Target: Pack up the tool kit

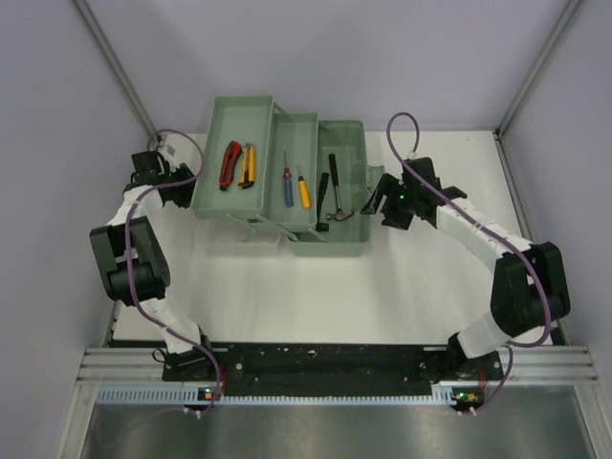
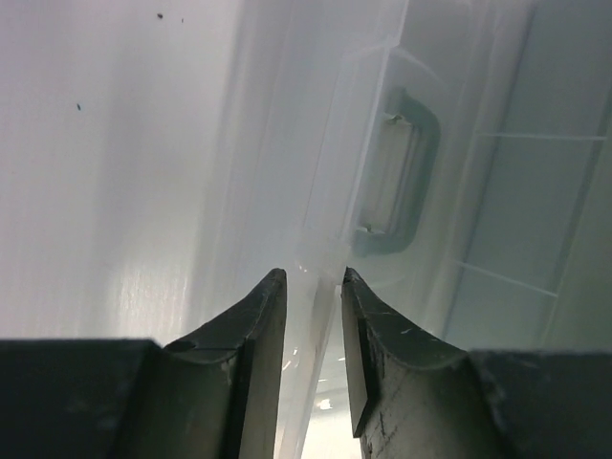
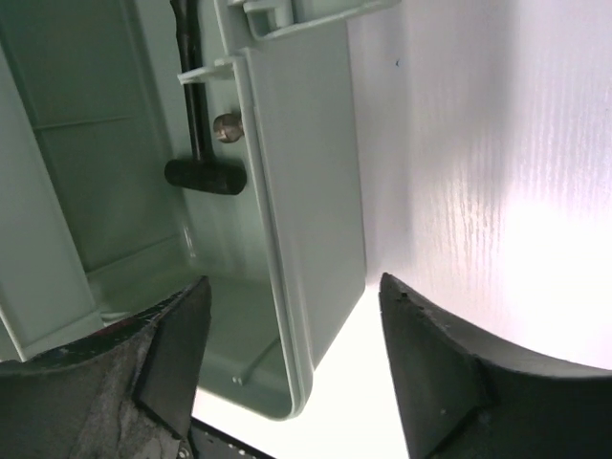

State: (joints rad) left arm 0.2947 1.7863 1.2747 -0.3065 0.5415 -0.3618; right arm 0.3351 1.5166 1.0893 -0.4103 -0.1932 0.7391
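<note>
Currently: toolbox [image 1: 330, 247], pale green, tiers spread open, on worktop [image 1: 287, 296]. Its left tier: red knife [image 1: 229, 164], yellow knife [image 1: 248, 164]. Its middle tier: blue screwdriver [image 1: 287, 180], yellow screwdriver [image 1: 303, 191]. Its right base: hammer [image 1: 335, 186], black-handled tool [image 1: 323, 201]. Left gripper [image 2: 311, 277] at toolbox's left edge, narrowly apart about the tier rim; contact cannot be told. Right gripper [image 3: 292, 292] wide apart, straddling toolbox's right wall.

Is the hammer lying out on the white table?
No, the hammer lies inside the green toolbox, right beside a black-handled tool.
</note>
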